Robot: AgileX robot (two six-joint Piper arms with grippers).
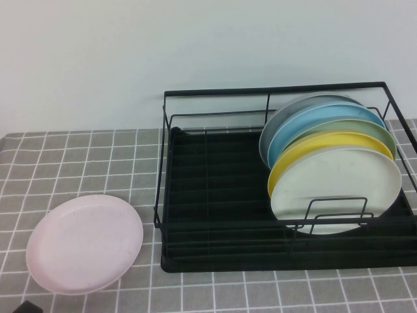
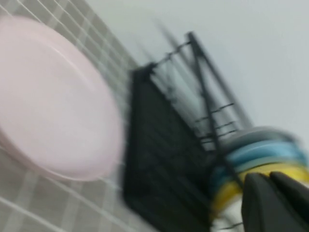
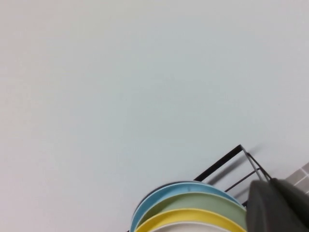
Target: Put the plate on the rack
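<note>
The pale pink plate [image 1: 85, 243] lies flat on the checked tablecloth at the front left, apart from the rack. It fills one side of the blurred left wrist view [image 2: 53, 101]. The black wire rack [image 1: 215, 195] stands to its right, with its left half bare. My left gripper [image 2: 273, 181] is shut and empty, off the plate; a dark bit of it shows at the high view's bottom left corner [image 1: 26, 306]. My right gripper [image 3: 270, 186] is shut and empty, raised near the rack's far corner [image 3: 239, 150], and out of the high view.
Several plates stand on edge in the rack's right half: grey, blue [image 1: 326, 120], green, yellow [image 1: 313, 147] and off-white [image 1: 335, 189] at the front. A pale wall rises behind the table. The grey checked cloth [image 1: 78, 156] covers the table.
</note>
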